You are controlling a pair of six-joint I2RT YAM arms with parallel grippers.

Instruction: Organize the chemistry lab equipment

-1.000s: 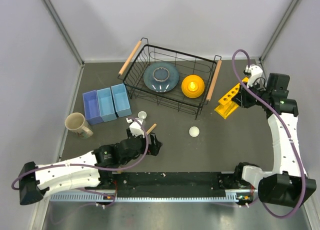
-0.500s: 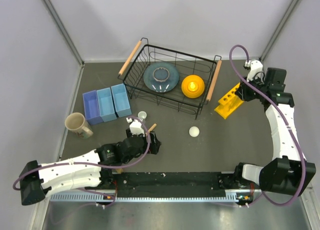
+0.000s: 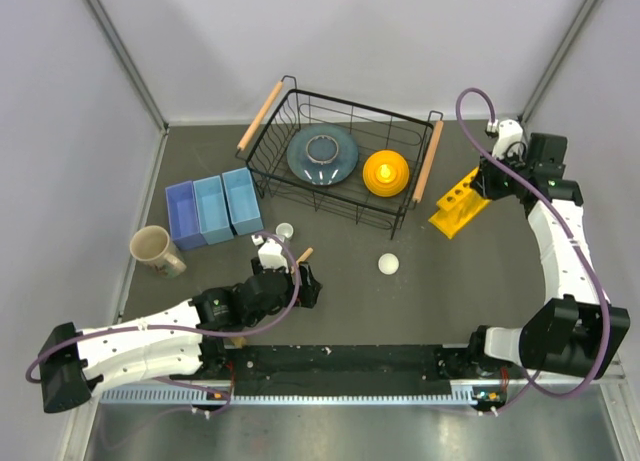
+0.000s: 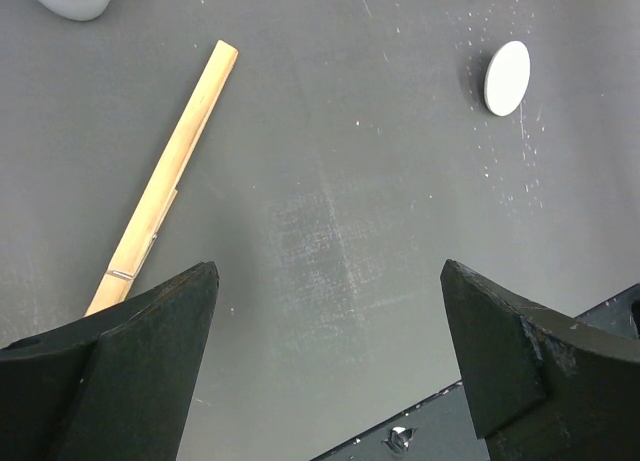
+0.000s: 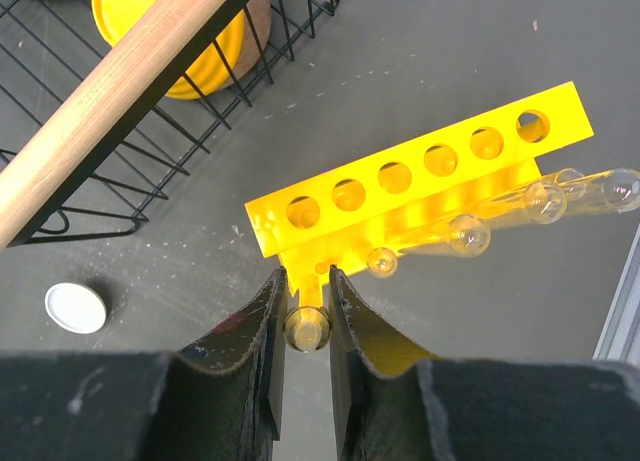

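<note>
Grey counter [image 3: 450,281] carried the rack [image 5: 420,166] at right; the right end effector [image 5: 305,311] pinched a tube [image 5: 306,328] beside it. The left end effector [image 4: 328,281] gaped, one finger hiding an end of the stick [image 4: 170,171].

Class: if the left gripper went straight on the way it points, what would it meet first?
Probably bare table, between the wooden stick and the white disc; neither lies squarely ahead of the open left gripper.
</note>
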